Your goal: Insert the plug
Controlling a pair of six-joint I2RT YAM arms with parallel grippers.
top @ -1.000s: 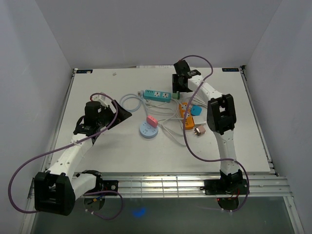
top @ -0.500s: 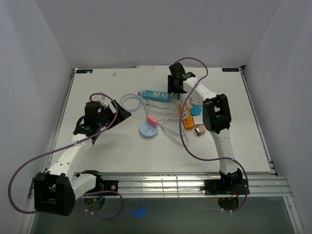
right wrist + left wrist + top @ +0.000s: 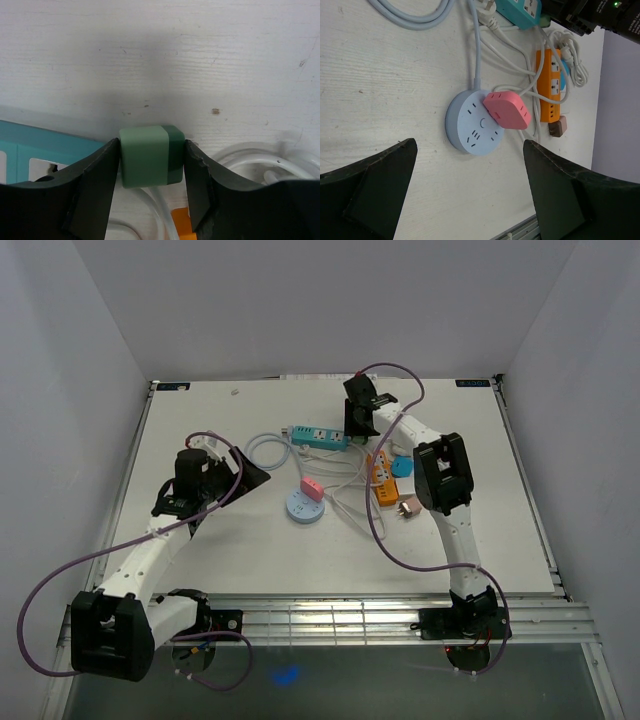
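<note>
Right wrist view: your right pincer presses both fingers against the flat sides of the green plug, just beside the end of the teal power strip; whether the plug rests on the white surface or hangs just above it is unclear. Gripping across its sides likely leaves the pin face free to steer toward a socket. Your left pincer hangs wide apart, holding nothing, above the bare surface to the left of the round blue socket hub and its pink adapter, probably parked clear of the work.
</note>
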